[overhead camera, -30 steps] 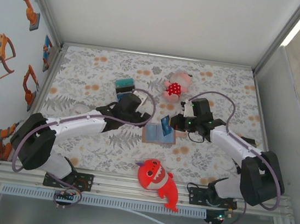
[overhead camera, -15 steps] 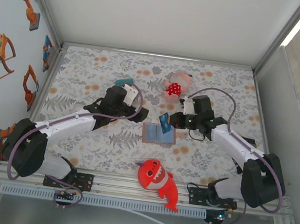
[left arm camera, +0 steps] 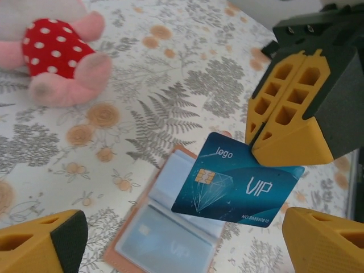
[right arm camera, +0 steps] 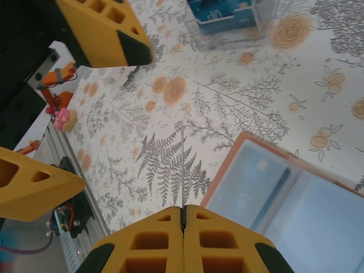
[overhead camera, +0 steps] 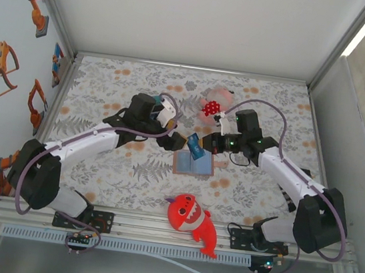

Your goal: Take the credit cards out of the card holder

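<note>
The card holder [overhead camera: 194,166] lies open on the floral table, tan outside with clear sleeves inside. One credit card [left arm camera: 149,240] sits in a sleeve. My right gripper [overhead camera: 206,144] is shut on a blue credit card [overhead camera: 196,146] marked "VIP" [left arm camera: 239,185], held tilted just above the holder. From the right wrist this card shows edge-on as a thin line [right arm camera: 182,165] rising from the closed fingertips [right arm camera: 183,219]. My left gripper [overhead camera: 176,140] is open, its fingers [left arm camera: 42,245] standing to either side of the card without touching it.
A pink plush with a red polka-dot dress [overhead camera: 212,105] lies behind the holder. A red shark plush [overhead camera: 188,218] lies near the front edge. A clear box holding teal cards [right arm camera: 227,20] stands at the back left. Walls enclose the table.
My left arm has risen and turned toward the held card, and its jaws have narrowed slightly. My right gripper has carried the card a little left and up.
</note>
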Controlling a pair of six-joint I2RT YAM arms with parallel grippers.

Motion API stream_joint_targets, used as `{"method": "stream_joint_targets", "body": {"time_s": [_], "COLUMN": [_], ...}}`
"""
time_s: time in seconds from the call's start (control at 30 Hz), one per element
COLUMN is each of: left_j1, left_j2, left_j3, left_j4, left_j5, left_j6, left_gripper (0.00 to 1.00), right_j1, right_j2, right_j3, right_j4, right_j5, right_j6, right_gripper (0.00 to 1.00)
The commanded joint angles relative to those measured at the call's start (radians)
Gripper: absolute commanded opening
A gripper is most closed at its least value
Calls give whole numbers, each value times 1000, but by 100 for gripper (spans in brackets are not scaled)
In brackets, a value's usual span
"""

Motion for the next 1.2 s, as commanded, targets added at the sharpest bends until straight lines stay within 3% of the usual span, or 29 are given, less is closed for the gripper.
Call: {"method": "stream_joint_targets", "body": {"time_s": [0.0, 0.2, 0.53, 0.83, 1.0, 1.03, 1.1, 1.17], "left_j1": [4, 4, 4, 3, 6, 6, 7, 9], "left_j2": [20, 55, 85, 87, 56, 45, 22, -1], "left_j3": [53, 113, 139, 135, 109, 99, 78, 57], "left_j4": [-97, -197, -235, -234, -214, -204, -177, -158], "left_j5": [145, 179, 245, 313, 318, 318, 319, 306], "left_j6": [100, 163, 182, 168, 147, 139, 116, 94], "left_gripper": [88, 70, 58, 3, 0, 0, 0, 0], "right_j1": [4, 8, 25, 38, 37, 37, 37, 36], "right_j2": [-25, -33, -38, -38, -50, -53, -55, -60], "right_j3": [51, 71, 97, 105, 98, 97, 94, 91], "right_j4": [-52, -100, -142, -131, -130, -129, -128, -125], "right_j5": [-92, -156, -227, -219, -156, -138, -98, -74], "right_j6": [-90, -167, -226, -236, -230, -228, -217, -208], "right_gripper": [0, 0, 0, 0, 0, 5, 25, 36]}}
